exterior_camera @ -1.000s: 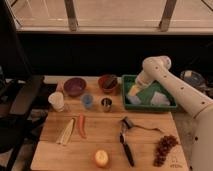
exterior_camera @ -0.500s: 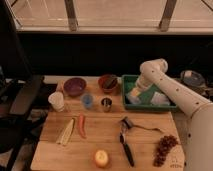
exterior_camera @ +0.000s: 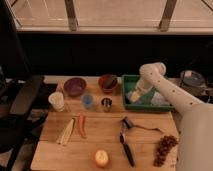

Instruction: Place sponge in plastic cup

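Note:
A bluish-grey sponge (exterior_camera: 133, 95) lies at the left end of the green bin (exterior_camera: 150, 103) on the right side of the table. My gripper (exterior_camera: 137, 93) reaches down into that bin, right at the sponge, with the white arm (exterior_camera: 170, 95) arching over the bin from the right. A whitish plastic cup (exterior_camera: 56, 101) stands upright at the table's left, far from the gripper. A small blue cup (exterior_camera: 87, 100) stands to its right.
A purple bowl (exterior_camera: 74, 86) and a red-brown bowl (exterior_camera: 107, 82) stand at the back. A metal cup (exterior_camera: 106, 104), a carrot (exterior_camera: 81, 125), a corn cob (exterior_camera: 65, 132), an apple (exterior_camera: 101, 158), a black tool (exterior_camera: 126, 142) and grapes (exterior_camera: 163, 148) lie on the wooden table (exterior_camera: 100, 132). A black chair (exterior_camera: 20, 100) stands at left.
The arm has swung left and lowered, bringing the gripper down into the left end of the green bin by the sponge.

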You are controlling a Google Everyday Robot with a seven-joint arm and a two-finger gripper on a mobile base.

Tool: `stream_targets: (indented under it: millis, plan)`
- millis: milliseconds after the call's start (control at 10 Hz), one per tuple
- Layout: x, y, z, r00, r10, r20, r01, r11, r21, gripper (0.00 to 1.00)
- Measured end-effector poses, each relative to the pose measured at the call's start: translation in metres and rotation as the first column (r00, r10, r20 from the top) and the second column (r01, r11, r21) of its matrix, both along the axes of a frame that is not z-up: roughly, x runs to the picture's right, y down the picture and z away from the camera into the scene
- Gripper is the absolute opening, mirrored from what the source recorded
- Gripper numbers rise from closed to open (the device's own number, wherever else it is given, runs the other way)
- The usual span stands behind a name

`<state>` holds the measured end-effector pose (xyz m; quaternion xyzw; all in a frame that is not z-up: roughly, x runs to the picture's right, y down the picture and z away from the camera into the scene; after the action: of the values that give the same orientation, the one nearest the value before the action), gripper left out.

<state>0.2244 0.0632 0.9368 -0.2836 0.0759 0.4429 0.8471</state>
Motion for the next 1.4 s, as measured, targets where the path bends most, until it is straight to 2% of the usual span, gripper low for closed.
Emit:
stream_targets:
  millis: [100,200,500,600,800,900,1200,1400]
  plan:
    - [-0.001,0.005,0.001,1.000,0.009,0.005,-0.009,0.9998,-0.018,0.64]
    - [-0.002,0.009,0.001,1.000,0.012,0.008,-0.012,0.9995,-0.028,0.59]
    - [0.000,0.017,-0.002,1.000,0.016,0.003,-0.016,0.9990,-0.042,0.30]
    - [0.001,0.014,-0.007,1.000,0.014,0.004,-0.014,0.9995,-0.028,0.19]
    - [0.002,-0.004,-0.023,1.000,0.021,0.003,-0.021,0.9996,0.020,0.03]
    - [0.001,-0.019,-0.034,1.000,0.025,0.004,-0.025,0.9983,0.052,0.00]
    - [-0.005,-0.059,-0.064,0.999,0.022,0.033,-0.027,0.9897,0.141,0.00]
    - [-0.021,-0.075,-0.083,0.995,0.009,0.104,-0.027,0.9831,0.181,0.00]
